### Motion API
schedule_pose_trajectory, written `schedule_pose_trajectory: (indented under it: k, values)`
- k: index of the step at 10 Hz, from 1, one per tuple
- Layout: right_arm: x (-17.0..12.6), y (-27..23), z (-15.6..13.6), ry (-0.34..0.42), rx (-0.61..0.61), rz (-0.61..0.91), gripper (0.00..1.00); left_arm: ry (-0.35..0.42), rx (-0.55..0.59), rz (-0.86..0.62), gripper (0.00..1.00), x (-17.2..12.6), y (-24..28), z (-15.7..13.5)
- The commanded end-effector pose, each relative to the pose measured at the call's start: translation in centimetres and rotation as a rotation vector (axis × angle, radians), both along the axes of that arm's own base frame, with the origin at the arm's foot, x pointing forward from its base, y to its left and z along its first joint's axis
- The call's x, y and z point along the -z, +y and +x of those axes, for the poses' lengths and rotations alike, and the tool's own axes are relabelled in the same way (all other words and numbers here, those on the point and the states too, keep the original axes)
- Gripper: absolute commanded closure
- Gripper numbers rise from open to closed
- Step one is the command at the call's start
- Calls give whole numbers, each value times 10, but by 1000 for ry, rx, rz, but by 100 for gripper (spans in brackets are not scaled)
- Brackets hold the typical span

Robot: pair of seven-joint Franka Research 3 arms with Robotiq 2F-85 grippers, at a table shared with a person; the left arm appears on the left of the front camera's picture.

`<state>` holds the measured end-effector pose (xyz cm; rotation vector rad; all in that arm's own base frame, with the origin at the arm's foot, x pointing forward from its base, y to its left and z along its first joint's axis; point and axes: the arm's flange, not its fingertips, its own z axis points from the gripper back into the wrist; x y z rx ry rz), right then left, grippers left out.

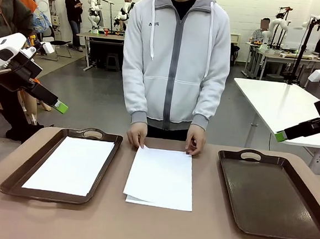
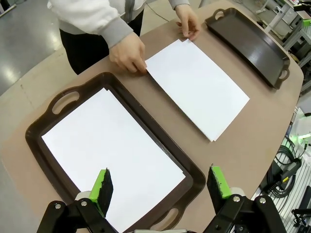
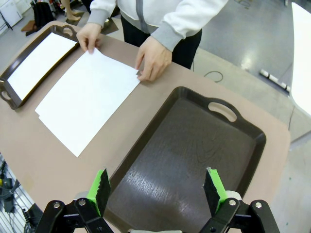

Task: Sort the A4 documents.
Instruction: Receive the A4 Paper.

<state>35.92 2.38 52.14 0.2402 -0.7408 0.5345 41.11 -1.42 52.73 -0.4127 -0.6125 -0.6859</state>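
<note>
White A4 documents (image 1: pixel 161 178) sit as a loose stack at ctr of the front view, flat on the table (image 1: pixel 113 226) btwn two brown trays. Long axis runs bottom-to-top of frame, i.e. from robot side toward the person, whose hand at frame left (image 1: pixel 137 134) and hand at frame right (image 1: pixel 195 140) touch the stack's top short edge. A lower sheet peeks out skewed at the bottom-left corner. More white paper (image 1: pixel 70 165) lies inside the left tray (image 1: pixel 17 177); the right tray (image 1: pixel 270 197) is bare. Left gripper (image 1: pixel 61 107) hangs mid-left of frame, right gripper (image 1: pixel 281 136) mid-right, both high above the trays; opening can't be told from this angle. Left wrist view: left gripper (image 2: pixel 160 182) spread wide, nothing btwn the pads, above the near end of the filled tray. The stack lies upper right of frame, past the tray's long rim, well apart from the fingers, axis slanting from top ctr down to the right. Right wrist view: right gripper (image 3: pixel 158 187) also wide open and empty, above the bare tray. The stack is at frame left, near that tray's long rim, axis slanting upper right to lower left. Judgement: neither arm is clearly closer, and each would have to go sideways toward ctr and down. The near short edge is free of hands, so prob. the side to approach.
</note>
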Motion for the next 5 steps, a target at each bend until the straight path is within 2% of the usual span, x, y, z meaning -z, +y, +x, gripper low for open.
schedule_pose_trajectory:
  k: [1, 5]
  values:
    - [1, 0, 1, 3, -4, 4, 0, -7, 6, 6, 0, 0, 1, 0]
    - [1, 0, 1, 3, -4, 4, 0, -7, 6, 6, 0, 0, 1, 0]
